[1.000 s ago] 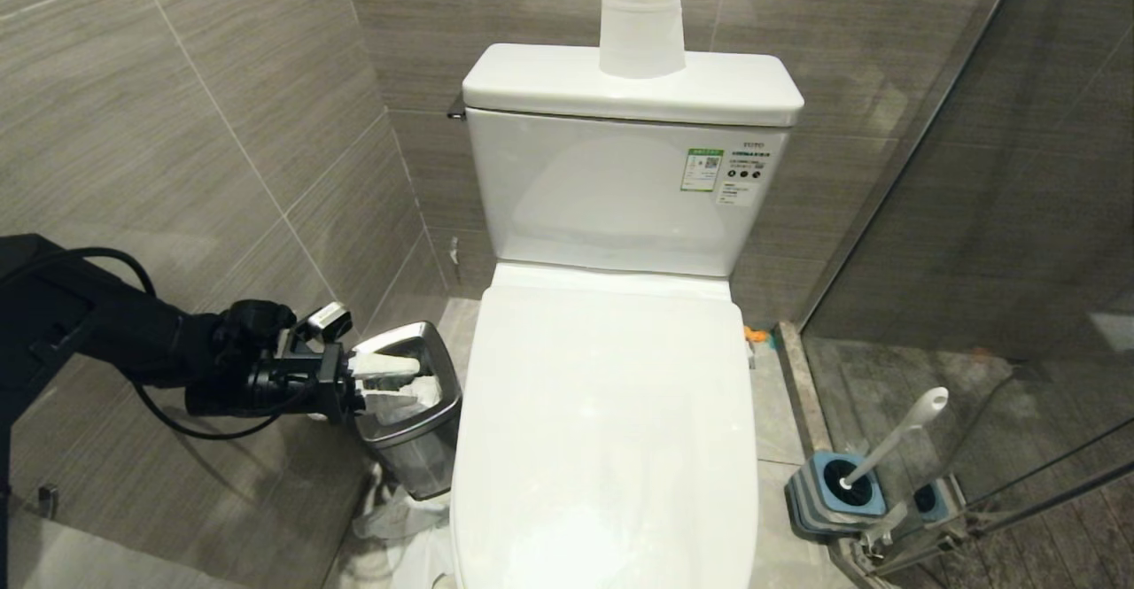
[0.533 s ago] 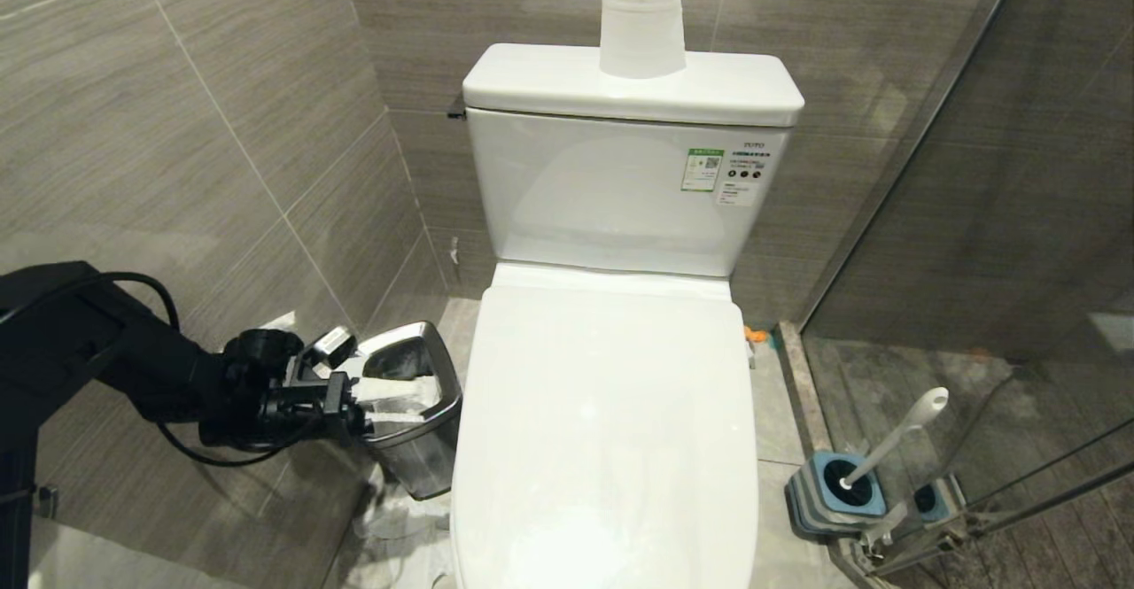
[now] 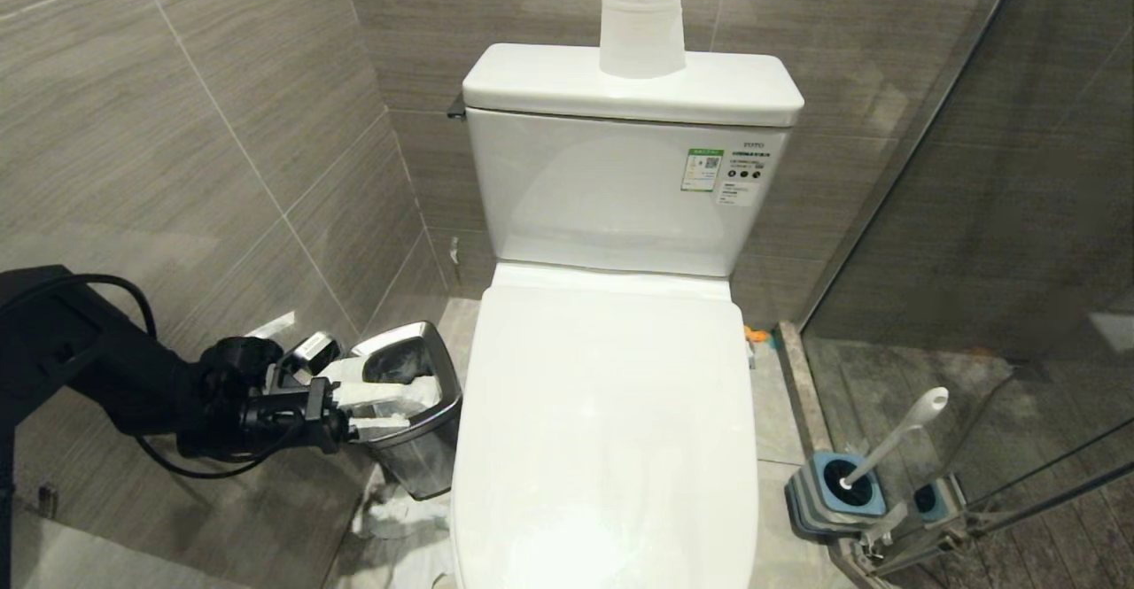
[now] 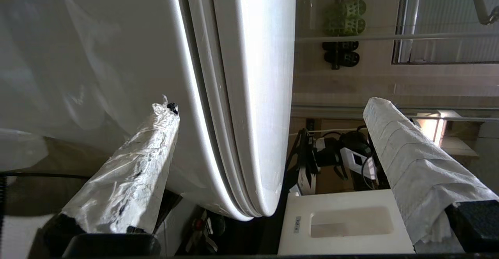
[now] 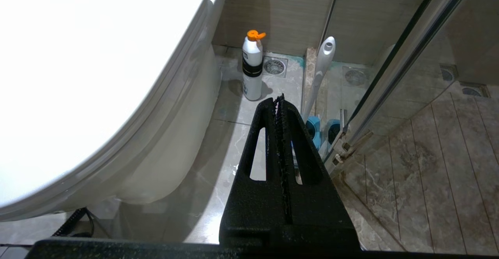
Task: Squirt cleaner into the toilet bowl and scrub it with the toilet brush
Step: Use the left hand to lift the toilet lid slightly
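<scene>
The white tank (image 3: 620, 190) had a green label and small "TOTO" writing. The toilet's shiny lid (image 3: 611, 412) was down. The toilet brush (image 3: 895, 437) leaned in its blue holder (image 3: 833, 492) by the glass. The left claw (image 3: 390, 407), fingers wrapped in paper, was spread apart by the steel bin (image 3: 416, 447). The right claw (image 5: 280, 107) was pressed together.
</scene>
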